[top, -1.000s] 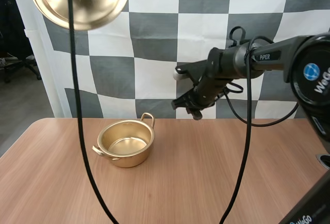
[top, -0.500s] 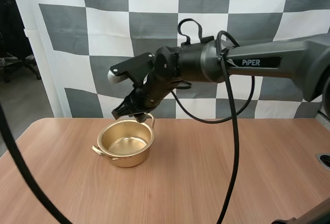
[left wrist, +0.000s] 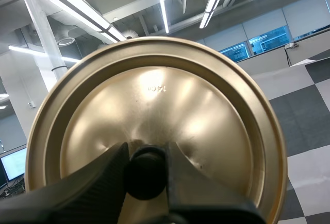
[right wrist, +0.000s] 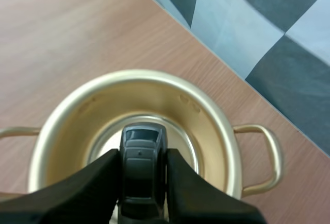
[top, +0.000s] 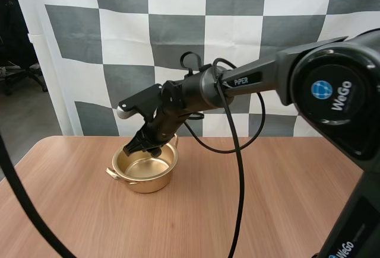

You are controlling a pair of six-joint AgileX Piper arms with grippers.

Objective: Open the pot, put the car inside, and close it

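The golden pot (top: 138, 181) stands open on the wooden table, left of the middle. My right gripper (top: 146, 146) hangs just above its far rim. In the right wrist view this gripper (right wrist: 142, 158) is shut on a small dark toy car (right wrist: 141, 170), held over the pot's (right wrist: 206, 126) open mouth and above its bare bottom. Well away from the pot, my left gripper (left wrist: 147, 152) is shut on the black knob (left wrist: 146, 175) of the golden lid (left wrist: 154, 100) and holds it up in the air.
The pot has two loop handles, one at the far right (right wrist: 264, 157) and one at the near left (top: 113, 174). Bare wooden tabletop (top: 267, 198) stretches to the right and in front of the pot.
My right arm has swung left from beside the pot to over it and come down toward its mouth. The lid, seen a second ago at the high view's upper left, has left that view.
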